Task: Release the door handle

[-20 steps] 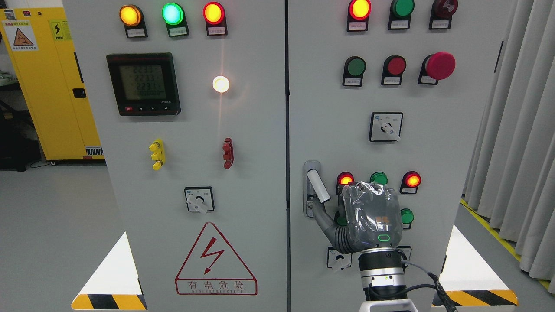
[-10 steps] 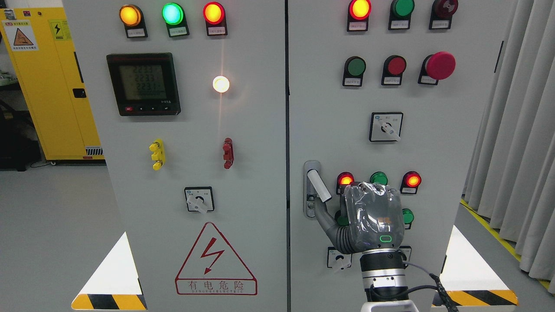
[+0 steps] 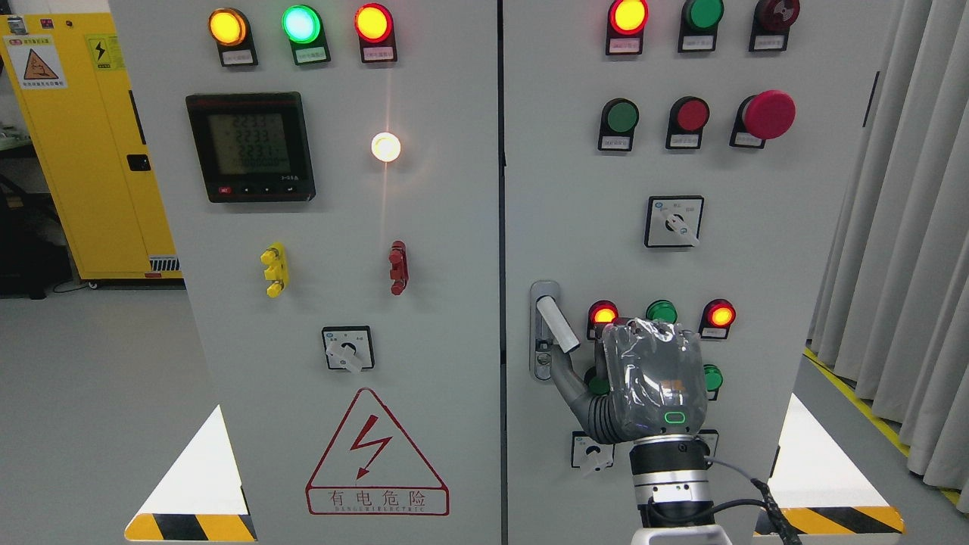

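The white lever door handle (image 3: pixel 556 323) juts out at a slant from its grey lock plate (image 3: pixel 540 365) on the left edge of the right cabinet door (image 3: pixel 787 250). My right hand (image 3: pixel 632 363), wrapped in clear plastic, is up in front of the door just right of the handle, its back facing me. Its grey thumb (image 3: pixel 568 376) stretches left, with the tip right under the handle's lower end. The handle is not enclosed by the hand. The other fingers lie flat towards the door behind the palm. My left arm is not visible.
Lit red and green lamps (image 3: pixel 661 311) and a rotary switch (image 3: pixel 592 453) surround the hand. A red mushroom button (image 3: pixel 768 114) sticks out higher up. The left door (image 3: pixel 341 227) carries a meter (image 3: pixel 250 146). Curtains (image 3: pixel 901 265) hang at right, a yellow cabinet (image 3: pixel 91 151) stands at left.
My right hand has hardly moved. The handle keeps the same slant.
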You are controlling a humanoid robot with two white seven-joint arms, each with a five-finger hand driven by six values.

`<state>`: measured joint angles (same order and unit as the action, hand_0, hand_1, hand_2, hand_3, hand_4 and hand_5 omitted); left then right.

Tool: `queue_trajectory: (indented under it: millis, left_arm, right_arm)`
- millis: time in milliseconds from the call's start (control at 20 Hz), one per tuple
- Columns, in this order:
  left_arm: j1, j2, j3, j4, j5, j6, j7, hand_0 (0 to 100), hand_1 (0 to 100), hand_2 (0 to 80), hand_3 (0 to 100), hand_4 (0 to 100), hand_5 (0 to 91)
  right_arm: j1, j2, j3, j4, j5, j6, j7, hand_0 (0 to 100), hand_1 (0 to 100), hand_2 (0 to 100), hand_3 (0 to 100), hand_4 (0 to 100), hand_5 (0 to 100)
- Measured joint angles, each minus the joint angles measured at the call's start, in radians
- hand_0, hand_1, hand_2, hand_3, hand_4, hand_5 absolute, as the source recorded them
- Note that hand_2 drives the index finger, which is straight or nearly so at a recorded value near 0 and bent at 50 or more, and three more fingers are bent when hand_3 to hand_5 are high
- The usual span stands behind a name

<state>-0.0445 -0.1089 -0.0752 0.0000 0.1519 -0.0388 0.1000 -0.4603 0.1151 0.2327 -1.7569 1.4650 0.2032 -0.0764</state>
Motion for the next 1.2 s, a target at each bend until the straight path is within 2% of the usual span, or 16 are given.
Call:
queue_trajectory:
  millis: [1203]
  left_arm:
    - [0.0, 0.0, 0.0, 0.0, 0.0, 0.0, 0.0, 12, 56, 0.0, 0, 0, 0.0]
  right_arm:
    - [0.003, -0.001, -0.007, -0.009, -0.001, 0.0, 0.0, 52, 37, 93, 100, 100, 100]
